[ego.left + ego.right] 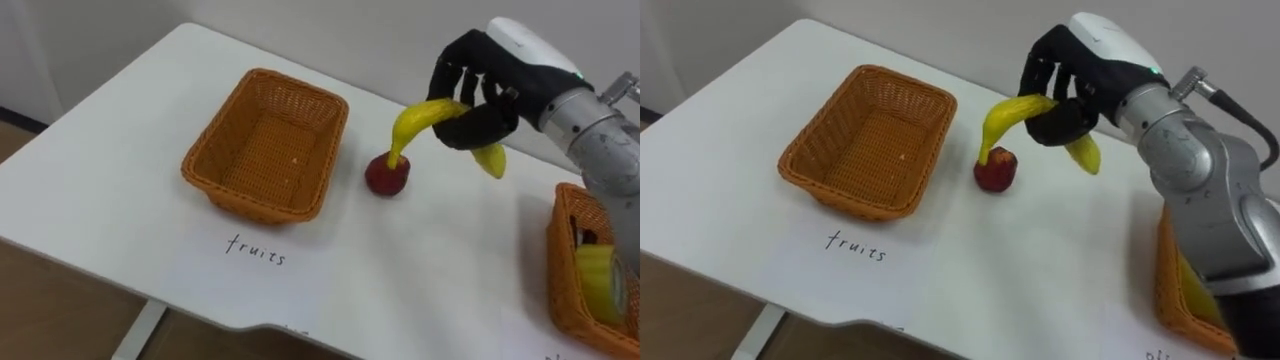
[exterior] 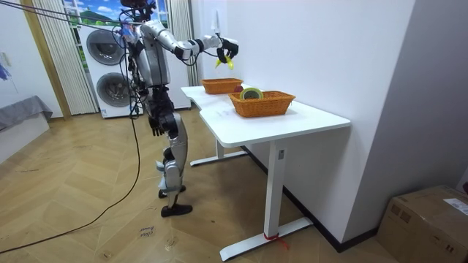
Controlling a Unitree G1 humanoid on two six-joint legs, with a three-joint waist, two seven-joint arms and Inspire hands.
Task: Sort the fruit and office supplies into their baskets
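Banana [image 1: 420,118]: you will find it in the right hand, held up off the table. It curves across the palm, with one end sticking out past the hand towards the robot's right. The other end droops down towards the apple.
Right hand [image 1: 465,65]: its fingers and thumb are curled round the middle of the banana. It hangs over the far part of the table, between the two baskets.
Apple [image 1: 387,175]: red, and sits on the table just right of the fruit basket. You cannot tell from the eye views whether the banana's lower end touches it.
Fruit basket [image 1: 240,130]: rectangular orange wicker, with nothing in it, on the left part of the table.
Handwritten word [image 1: 255,250]: you see it on the table top just in front of the fruit basket.
Second basket [image 1: 565,260]: the same wicker, at the robot's right. It holds a yellow-green roll [image 1: 595,280].
Table [image 1: 130,150]: white, standing against a white wall.
Left hand [image 2: 156,126]: hangs by the robot's hip in the room view, and is open.
Robot: stands at the long front side of the table with its right arm stretched out over it.
Surroundings: stacked washing machines [image 2: 110,47] behind the robot, and a cardboard box [image 2: 431,223] on the floor at the room view's right.
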